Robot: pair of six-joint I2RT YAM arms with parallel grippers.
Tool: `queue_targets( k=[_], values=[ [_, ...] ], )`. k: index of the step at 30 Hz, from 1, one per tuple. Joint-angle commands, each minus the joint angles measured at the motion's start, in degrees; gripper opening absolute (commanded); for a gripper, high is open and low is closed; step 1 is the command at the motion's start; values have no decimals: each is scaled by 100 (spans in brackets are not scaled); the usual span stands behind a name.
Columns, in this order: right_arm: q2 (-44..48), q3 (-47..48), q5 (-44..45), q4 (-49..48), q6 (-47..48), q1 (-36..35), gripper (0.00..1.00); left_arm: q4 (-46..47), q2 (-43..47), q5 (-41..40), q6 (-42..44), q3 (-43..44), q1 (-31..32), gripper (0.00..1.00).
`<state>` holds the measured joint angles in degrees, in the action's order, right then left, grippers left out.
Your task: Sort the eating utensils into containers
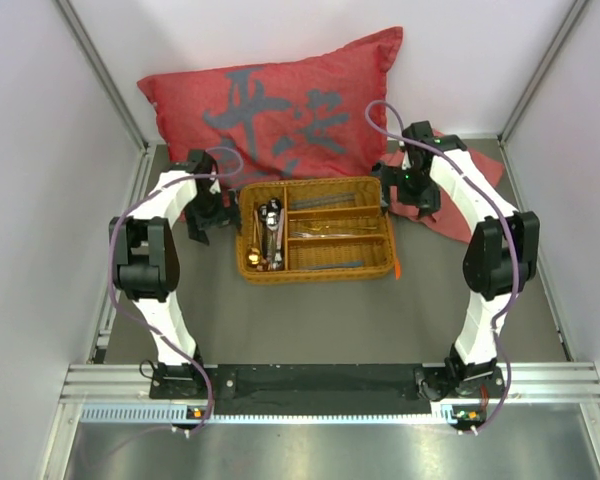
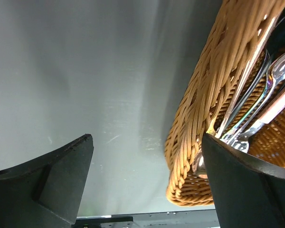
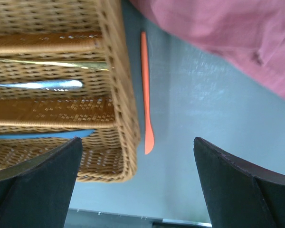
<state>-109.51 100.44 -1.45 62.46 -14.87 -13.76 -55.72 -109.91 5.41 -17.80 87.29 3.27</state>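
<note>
The tan wicker tray (image 1: 384, 222) sits mid-table with several gold, silver and dark utensils (image 1: 270, 235) in its compartments. My left gripper (image 1: 202, 225) is open and empty beside the tray's left end; its wrist view shows the tray wall (image 2: 213, 95) and silver handles (image 2: 270, 80) inside. My right gripper (image 1: 418, 205) is open and empty at the tray's right end. Its wrist view shows the tray corner (image 3: 123, 118), a gold utensil (image 3: 61, 63), a silver one (image 3: 42, 85), a blue one (image 3: 38, 135), and an orange utensil (image 3: 146, 95) lying on the table just outside the tray.
A red cushion (image 1: 280, 110) lies behind the tray, and red cloth (image 1: 460, 215) lies under the right arm; it also shows in the right wrist view (image 3: 228, 38). White walls enclose the table on the left, the right and the back.
</note>
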Motion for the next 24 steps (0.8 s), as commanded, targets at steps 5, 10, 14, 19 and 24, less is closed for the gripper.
queue_targets(
  k=[5, 10, 14, 19, 24],
  values=[
    [70, -165, -206, 39, -402, -30, 98, -140, 198, -471, 436, -353, -898, 98],
    [-43, -349, -355, -128, -516, -30, 83, -71, 487, -174, 391, -467, -995, 98],
    [-272, -447, -303, -269, -534, -30, 76, -17, 917, 329, 365, -318, -995, 98],
    [-764, -263, -136, -164, -481, -30, 65, -280, 1244, 1023, 260, 183, -969, 98],
    [-1203, 19, -4, -84, -473, -65, 56, -35, 1665, 1182, 67, -334, -898, 98]
  ],
)
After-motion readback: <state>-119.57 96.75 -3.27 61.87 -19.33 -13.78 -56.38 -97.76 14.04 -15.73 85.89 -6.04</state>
